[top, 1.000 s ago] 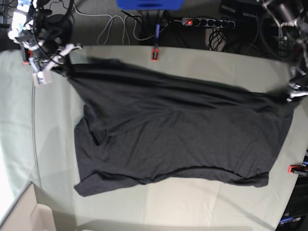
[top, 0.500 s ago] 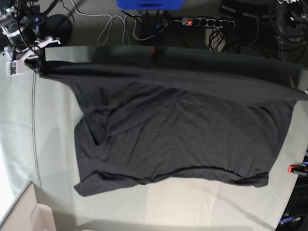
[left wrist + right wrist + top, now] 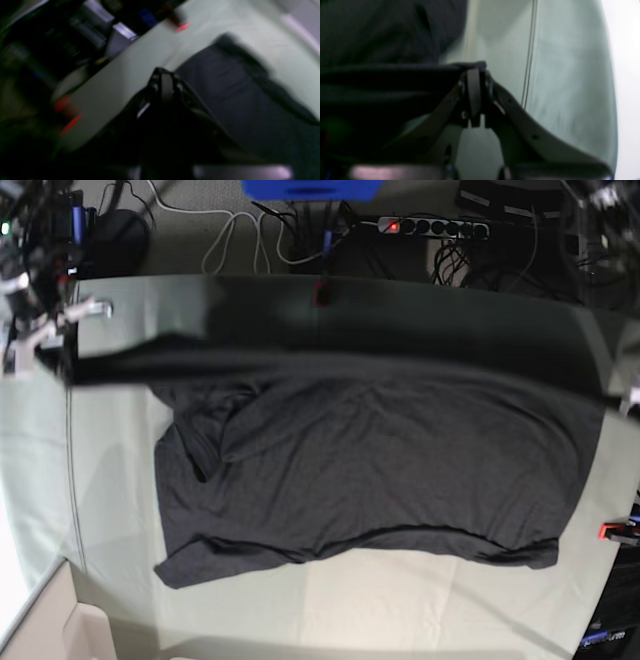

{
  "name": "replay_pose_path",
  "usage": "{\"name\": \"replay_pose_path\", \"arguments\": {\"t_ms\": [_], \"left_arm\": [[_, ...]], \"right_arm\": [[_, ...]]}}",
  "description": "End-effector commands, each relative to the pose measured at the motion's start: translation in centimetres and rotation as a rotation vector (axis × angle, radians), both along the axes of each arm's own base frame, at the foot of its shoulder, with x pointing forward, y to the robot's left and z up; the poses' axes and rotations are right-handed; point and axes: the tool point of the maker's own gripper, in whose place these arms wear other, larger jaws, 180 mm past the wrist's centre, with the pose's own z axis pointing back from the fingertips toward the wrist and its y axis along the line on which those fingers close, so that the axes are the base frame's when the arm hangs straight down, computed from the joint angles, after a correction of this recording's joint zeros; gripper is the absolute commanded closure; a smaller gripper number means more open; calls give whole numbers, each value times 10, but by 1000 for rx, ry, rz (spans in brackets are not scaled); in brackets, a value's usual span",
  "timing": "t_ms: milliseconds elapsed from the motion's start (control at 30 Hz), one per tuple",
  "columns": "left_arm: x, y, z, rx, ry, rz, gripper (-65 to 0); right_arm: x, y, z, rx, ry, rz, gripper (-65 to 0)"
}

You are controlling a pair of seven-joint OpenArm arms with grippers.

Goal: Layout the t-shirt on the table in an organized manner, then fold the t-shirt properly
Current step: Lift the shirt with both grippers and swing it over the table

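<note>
The black t-shirt (image 3: 380,460) lies plain side up across the pale grey-green table (image 3: 420,600). Its far edge is lifted and stretched taut between my two grippers. My right gripper (image 3: 55,360) is at the base view's left, shut on one end of that edge. The right wrist view shows its jaws (image 3: 473,72) closed on the black cloth (image 3: 382,37). My left gripper (image 3: 628,395) is at the base view's right edge. In the blurred left wrist view it (image 3: 163,75) is closed with black cloth (image 3: 237,95) around it. No print shows.
Red clamps sit at the far table edge (image 3: 322,290) and at the right edge (image 3: 615,530). A power strip (image 3: 430,226) and cables lie beyond the far edge. A cardboard box (image 3: 50,620) is at the near left corner. A seam (image 3: 72,460) runs down the table's left side.
Both grippers have lifted the shirt's far edge and pulled it apart, so it now spans the table. The right gripper has moved outward and then toward the near side.
</note>
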Motion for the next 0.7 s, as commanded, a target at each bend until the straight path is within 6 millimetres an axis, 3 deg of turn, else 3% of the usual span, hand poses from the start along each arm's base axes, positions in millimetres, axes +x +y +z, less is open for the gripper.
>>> {"name": "replay_pose_path", "arguments": {"t_ms": [0,333,467,500,667], "left_arm": [[14,4,25,46,-69,-11,0],[143,-41,96,54,-235,-211,0],[203,-58,131,30,-284,-271,0],[218,-62,142,19,-297,-282,0],[272,-82,214,11,-381,-336,0]], "right_arm": [[17,-5,20,-21,-71,-1,0],[161,-54,77,-188,-60,-135,0],[228,-83,132,-192,-114,-175,0],[244,-91,155,-188,-143,-184,0],[294,-115,255,-145,-298,-172,0]]}}
